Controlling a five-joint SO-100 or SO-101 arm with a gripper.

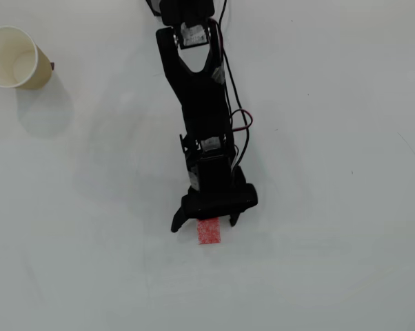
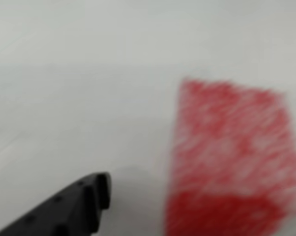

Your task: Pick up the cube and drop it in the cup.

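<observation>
Lying on the white tabletop (image 1: 331, 276), the cube (image 1: 208, 231) sits in the lower middle of the overhead view, red-pink with whitish flecks, its upper edge tucked under the pincer (image 1: 202, 223). The two black tips stand spread to either side of it, one to the left and one to the right in that view, so the pincer looks wide and is not yet closed on anything; whether either tip touches the cube cannot be told. In the wrist view the cube (image 2: 229, 162) fills the right half, blurred, with one dark fingertip (image 2: 96, 189) well to its left and bare tabletop between them; the other tip is out of frame.

Judging by its speckled, rough look, the cube seems light and perhaps foam-like, so it should offer good friction and not slip, though it may give a little under pressure. Its flat opposite side faces look like the sensible places to grip, low enough that the tips bear on the middle of each face and not on an upper edge.

The black arm (image 1: 200, 89) runs down from the top of the overhead view. The cup (image 1: 16, 57) lies well apart at the upper left, pale inside, its mouth wider than the cube.
</observation>
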